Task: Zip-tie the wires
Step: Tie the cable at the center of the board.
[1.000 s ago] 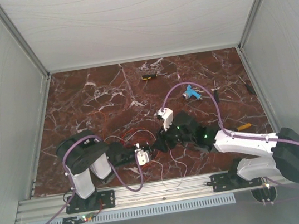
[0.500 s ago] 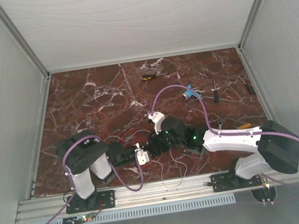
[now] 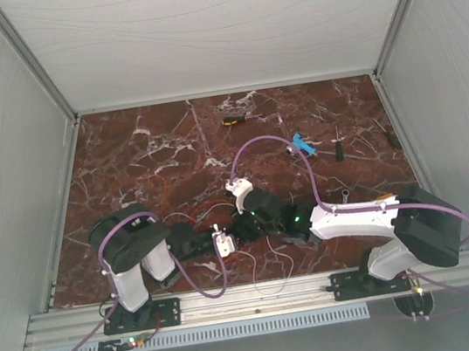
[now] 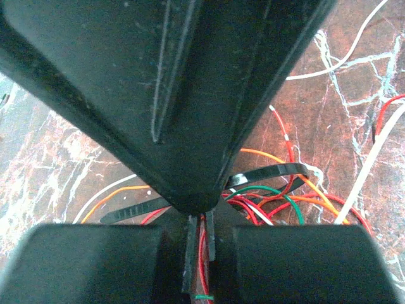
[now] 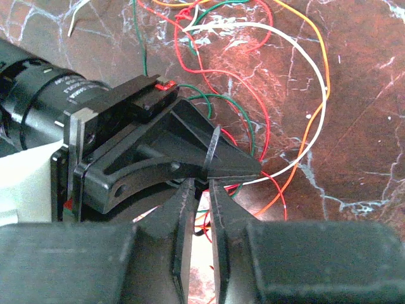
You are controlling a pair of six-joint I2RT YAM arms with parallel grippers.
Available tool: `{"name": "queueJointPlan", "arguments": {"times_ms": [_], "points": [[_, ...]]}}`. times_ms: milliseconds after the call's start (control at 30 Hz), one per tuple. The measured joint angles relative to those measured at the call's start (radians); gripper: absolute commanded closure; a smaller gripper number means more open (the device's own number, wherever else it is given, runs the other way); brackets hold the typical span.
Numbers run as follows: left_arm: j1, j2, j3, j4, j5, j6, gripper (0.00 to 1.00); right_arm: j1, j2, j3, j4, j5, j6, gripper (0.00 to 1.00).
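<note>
The wires (image 3: pixel 196 213) lie tangled on the marble near the front: thin red, white, orange and green strands (image 5: pixel 316 76). My left gripper (image 3: pixel 236 230) is shut on a bunch of them; red strands run between its pads (image 4: pixel 201 234). A black zip tie (image 4: pixel 272 172) loops round the wires beside the left fingertips (image 5: pixel 253 170). Its tail (image 5: pixel 213 147) stands up at those tips. My right gripper (image 5: pixel 201 190) has come in from the right (image 3: pixel 243 221), and its jaws are pinched on that tail with only a slit between them. The right gripper's body (image 4: pixel 190 95) hides much of the left wrist view.
Small tools lie at the back: a yellow-black one (image 3: pixel 233 120), a blue one (image 3: pixel 302 142) and two screwdrivers (image 3: pixel 337 144) (image 3: pixel 386 133). White walls close in both sides and the back. A metal rail (image 3: pixel 253 296) runs along the front edge.
The right arm swung left until its gripper met the left gripper, and its jaws closed from half open to nearly together. The left arm stayed still.
</note>
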Motion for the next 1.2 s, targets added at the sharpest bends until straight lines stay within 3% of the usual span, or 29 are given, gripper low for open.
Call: {"name": "queueJointPlan", "arguments": {"times_ms": [133,367,633,967,1200], "points": [[0.000,0.000,0.000,0.000,-0.004,0.000,1.00,0.001,0.002,0.007,-0.011,0.025,0.000,1.00],[0.000,0.000,0.000,0.000,-0.008,0.000,1.00,0.002,0.002,0.008,-0.014,0.045,0.008,1.00],[-0.003,-0.008,0.000,0.011,-0.002,0.001,0.78,0.001,0.001,-0.018,-0.010,0.072,0.006,1.00],[-0.007,-0.038,-0.024,0.016,-0.002,0.003,0.63,-0.024,-0.042,-0.074,0.012,0.079,-0.013,1.00],[-0.007,-0.113,-0.061,0.015,-0.081,-0.060,0.28,-0.056,-0.087,-0.117,0.051,0.044,-0.035,1.00]]}}
